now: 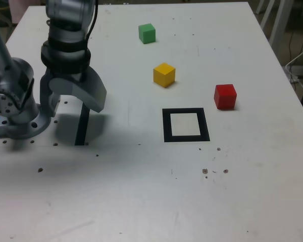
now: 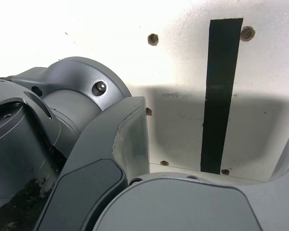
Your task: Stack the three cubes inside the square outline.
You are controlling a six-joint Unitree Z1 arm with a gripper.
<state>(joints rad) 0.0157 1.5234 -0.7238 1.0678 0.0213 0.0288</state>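
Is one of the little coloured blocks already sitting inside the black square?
No, the black square holds only its bare white middle; the red block, yellow block and green block sit outside it.

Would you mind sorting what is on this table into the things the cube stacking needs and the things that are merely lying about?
Needed for the stack:
- green cube
- yellow cube
- red cube
- square outline
- gripper, open and holding nothing

Merely there:
- straight black strip beneath the gripper
- table with its small screw holes
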